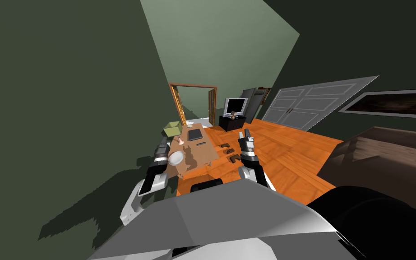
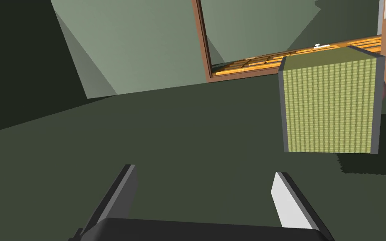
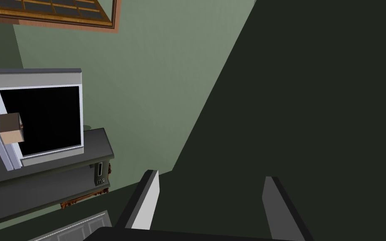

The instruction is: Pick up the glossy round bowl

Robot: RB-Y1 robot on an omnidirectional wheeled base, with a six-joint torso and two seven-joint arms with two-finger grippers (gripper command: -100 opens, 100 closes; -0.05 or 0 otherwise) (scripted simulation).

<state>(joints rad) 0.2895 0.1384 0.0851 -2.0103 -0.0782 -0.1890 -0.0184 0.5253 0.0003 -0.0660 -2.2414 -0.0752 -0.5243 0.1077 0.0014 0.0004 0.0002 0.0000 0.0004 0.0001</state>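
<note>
On the wooden table (image 1: 206, 151): a white round bowl (image 1: 175, 158) at the near left corner, a small pink item (image 1: 181, 141) beyond it, a dark flat slab (image 1: 195, 134) mid-top, a green box (image 1: 172, 129) at the far left corner.

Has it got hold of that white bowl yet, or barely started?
Barely started. Done: I stand at the table. In hand: the left gripper, open and empty, hangs near the white bowl, aimed past the green box. The right gripper is open. Left: align over the bowl, grip, lift.
</note>
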